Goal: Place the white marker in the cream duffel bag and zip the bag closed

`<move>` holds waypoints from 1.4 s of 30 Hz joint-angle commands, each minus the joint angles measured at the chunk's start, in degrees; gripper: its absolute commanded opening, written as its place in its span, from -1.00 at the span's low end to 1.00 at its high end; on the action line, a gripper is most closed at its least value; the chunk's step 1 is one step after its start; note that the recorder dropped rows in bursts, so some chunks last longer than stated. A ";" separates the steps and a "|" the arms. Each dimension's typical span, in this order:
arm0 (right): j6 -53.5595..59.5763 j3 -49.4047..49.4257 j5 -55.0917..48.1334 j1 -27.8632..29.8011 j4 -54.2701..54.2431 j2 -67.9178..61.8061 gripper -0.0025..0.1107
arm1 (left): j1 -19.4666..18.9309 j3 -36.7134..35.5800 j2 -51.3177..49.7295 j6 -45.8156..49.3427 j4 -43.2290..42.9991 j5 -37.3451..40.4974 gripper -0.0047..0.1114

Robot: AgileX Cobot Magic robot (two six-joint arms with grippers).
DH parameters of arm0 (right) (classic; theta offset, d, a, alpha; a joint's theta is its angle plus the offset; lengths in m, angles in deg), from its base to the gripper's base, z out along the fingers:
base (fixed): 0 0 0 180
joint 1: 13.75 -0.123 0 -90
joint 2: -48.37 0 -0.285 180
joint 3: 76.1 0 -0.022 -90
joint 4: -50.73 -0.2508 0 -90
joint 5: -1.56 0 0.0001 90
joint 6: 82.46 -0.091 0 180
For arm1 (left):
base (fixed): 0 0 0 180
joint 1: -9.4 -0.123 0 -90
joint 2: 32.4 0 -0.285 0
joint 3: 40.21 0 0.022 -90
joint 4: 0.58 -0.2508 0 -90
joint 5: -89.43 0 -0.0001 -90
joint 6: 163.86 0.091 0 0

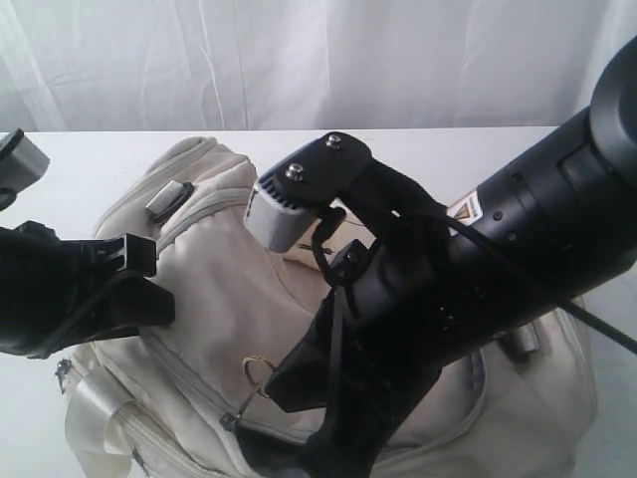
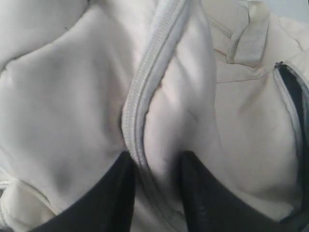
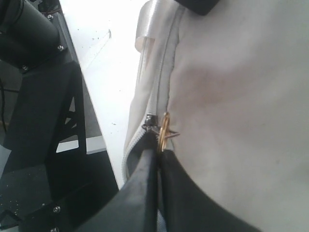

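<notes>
Closest to me, the right gripper [image 3: 158, 153] comes down on the near side of the cream duffel bag [image 1: 224, 289]. Its two black fingers [image 3: 181, 188] are pressed tight together, pinching the gold ring pull [image 3: 164, 129] of a grey zipper. The slider [image 3: 148, 119] sits right at the fingertips. Beyond it the zipper runs closed towards a shiny webbing handle [image 3: 147, 21], while on the gripper's side the two rows of teeth part. The thick black right arm [image 1: 478, 269] slants across much of the bag from the right.

A little further in, on the left, the left gripper [image 2: 155, 162] sits down on the bag's top. Its fingers [image 2: 113, 193] stand apart on either side of a raised fold of cream fabric with a closed zipper [image 2: 145, 87] running along it. The cloth fills the gap, and I cannot tell whether they are squeezing it or just straddling it. Off to one side of that fold, a pocket [image 2: 293, 96] gapes and shows a dark lining.

Where the white marker is, I cannot tell.

Further back, a grey clip [image 1: 169, 196] sits on the bag's far end. The bag rests on a white table [image 1: 90, 159], and a white curtain [image 1: 299, 60] hangs behind.
</notes>
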 commanded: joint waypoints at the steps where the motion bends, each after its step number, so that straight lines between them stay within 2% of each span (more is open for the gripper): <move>1: 0.14 0.16 0.38 -0.27 -1.21 0.59 -0.96 | 0.39 -0.36 -1.27 0.41 1.54 -1.71 -0.48; 7: 0.14 0.16 0.28 -0.27 -1.20 0.59 -0.96 | 0.39 -0.36 -1.83 0.41 1.37 -8.43 -0.80; 11: 0.14 0.16 -1.02 -0.27 -1.20 0.59 -0.96 | 0.20 -0.36 -1.83 0.41 -1.51 -12.49 -0.91; 18: 0.14 0.16 -3.43 -0.27 -0.66 0.59 -0.96 | -0.14 -0.36 -1.83 0.41 -4.13 -14.92 -0.91; 24: -5.21 0.16 -4.10 -0.27 8.12 1.48 -0.96 | -5.43 -0.36 -1.83 0.41 -4.23 -14.20 -0.91; 29: -12.26 0.16 -3.75 -0.27 15.57 5.71 -0.96 | -8.20 -0.36 -1.83 0.51 -5.28 -13.57 -0.91; 33: -17.07 0.16 -1.99 -0.27 21.55 5.94 -0.96 | -8.73 -0.36 -1.83 0.51 -5.28 -13.57 -0.91; 42: -16.95 0.16 5.71 -0.27 21.40 5.94 -0.96 | -8.73 -0.36 -1.83 0.51 -5.28 -13.57 -0.91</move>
